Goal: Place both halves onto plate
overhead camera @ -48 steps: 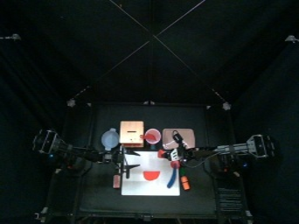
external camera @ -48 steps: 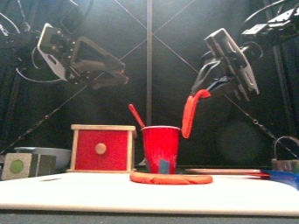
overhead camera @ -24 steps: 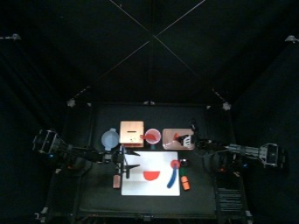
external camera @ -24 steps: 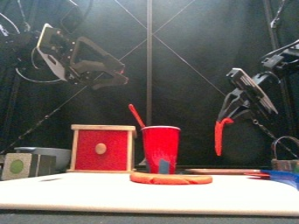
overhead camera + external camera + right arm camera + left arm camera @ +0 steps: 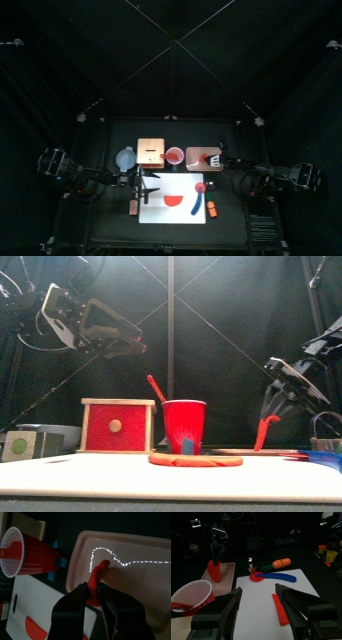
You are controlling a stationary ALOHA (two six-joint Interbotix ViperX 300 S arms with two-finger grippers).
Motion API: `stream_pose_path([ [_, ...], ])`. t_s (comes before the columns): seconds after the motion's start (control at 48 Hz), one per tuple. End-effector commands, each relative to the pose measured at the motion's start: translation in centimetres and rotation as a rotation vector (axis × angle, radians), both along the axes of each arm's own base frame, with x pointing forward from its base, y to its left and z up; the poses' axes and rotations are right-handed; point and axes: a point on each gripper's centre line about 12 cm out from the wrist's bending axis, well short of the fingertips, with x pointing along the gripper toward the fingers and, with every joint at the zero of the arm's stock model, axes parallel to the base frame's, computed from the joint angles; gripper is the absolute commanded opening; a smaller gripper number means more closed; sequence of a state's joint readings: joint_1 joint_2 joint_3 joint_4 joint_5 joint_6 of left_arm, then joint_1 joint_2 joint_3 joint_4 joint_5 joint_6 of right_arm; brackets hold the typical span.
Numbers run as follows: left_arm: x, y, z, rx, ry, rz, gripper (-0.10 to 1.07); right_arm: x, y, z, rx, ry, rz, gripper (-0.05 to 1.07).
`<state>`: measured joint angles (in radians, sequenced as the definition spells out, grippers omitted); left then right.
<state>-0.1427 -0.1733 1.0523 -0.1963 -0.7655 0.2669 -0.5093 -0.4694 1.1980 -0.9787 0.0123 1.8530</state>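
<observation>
Red cup (image 5: pixel 27 551), pinkish-beige plate (image 5: pixel 143 572), blue/orange tools (image 5: pixel 278 577) on white mat (image 5: pixel 254 597).

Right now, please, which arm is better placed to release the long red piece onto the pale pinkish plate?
Right: the right gripper holds the red piece over the plate; the left gripper hangs high.

red half (image 5: pixel 99 571) tip touching pinkish plate (image 5: pixel 143 577), held upright

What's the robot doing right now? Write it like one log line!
right fingers: around red half | red half: over plate | left fingers: open, raised, idle
</observation>
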Motion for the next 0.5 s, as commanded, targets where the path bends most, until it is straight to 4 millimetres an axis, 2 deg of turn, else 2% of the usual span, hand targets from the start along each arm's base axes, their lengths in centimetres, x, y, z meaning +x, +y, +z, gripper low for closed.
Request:
stream_pose_path([
  [0.0, 0.2, 0.1, 0.5, -0.003, -0.023, 0.006, 0.90, -0.4, -0.1, 0.1, -0.008, 0.002, -0.014, 0.73],
  [0.271, 0.3, 0.1, 0.6, -0.003, -0.026, 0.006, 0.91, -1.6, -0.3, 0.4, -0.046, 0.033, -0.064, 1.03],
  [0.479, 0.3, 0.1, 0.6, -0.003, -0.026, 0.006, 0.91, -2.4, -0.3, 1.2, -0.085, 0.041, -0.100, 1.04],
])
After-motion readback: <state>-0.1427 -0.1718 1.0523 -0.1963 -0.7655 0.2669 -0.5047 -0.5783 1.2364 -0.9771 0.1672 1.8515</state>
